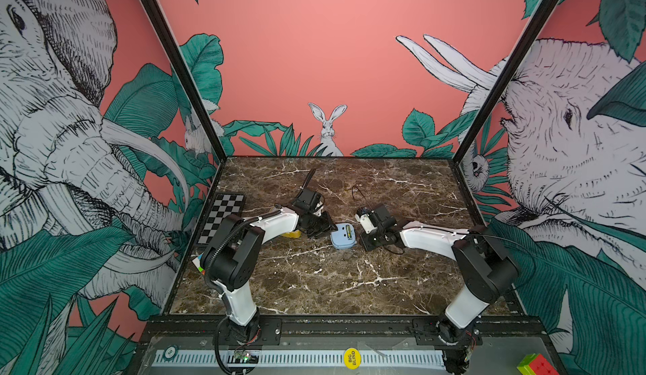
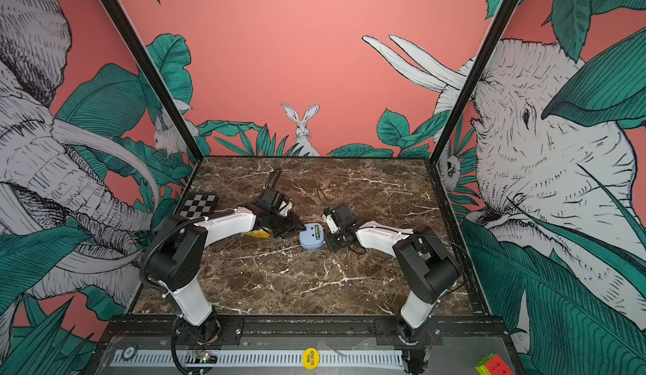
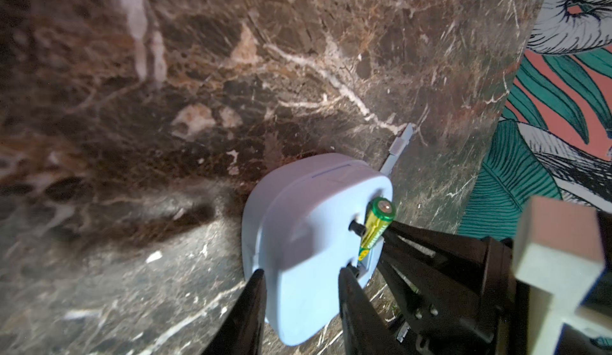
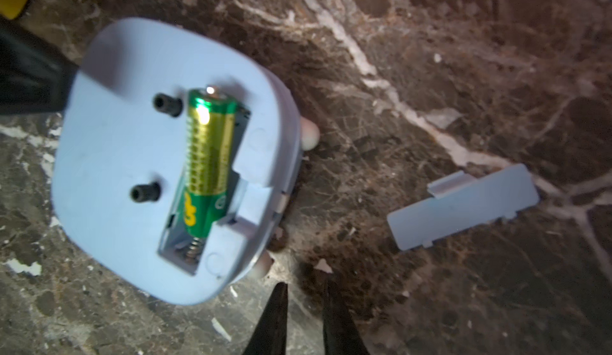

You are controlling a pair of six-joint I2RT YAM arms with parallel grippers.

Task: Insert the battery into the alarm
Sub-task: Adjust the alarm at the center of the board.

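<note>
The light blue alarm (image 1: pixel 343 236) (image 2: pixel 312 237) lies face down on the marble table (image 1: pixel 314 285), its battery bay open. A green and gold battery (image 4: pixel 207 161) (image 3: pixel 377 227) lies slanted in that bay, one end by the spring and the capped end raised above the rim. My left gripper (image 3: pixel 301 274) is shut on the alarm's edge, a finger on each side. Beside the alarm's other side, my right gripper (image 4: pixel 304 290) hovers over bare marble. Its jaws stand a narrow gap apart with nothing between them.
The loose light blue bay cover (image 4: pixel 463 204) (image 3: pixel 400 144) lies on the marble beyond the alarm. A yellow object (image 1: pixel 292 234) sits under my left arm. A checkerboard (image 1: pixel 222 221) lies by the left wall. A colour cube (image 1: pixel 533 364) rests outside the front rail.
</note>
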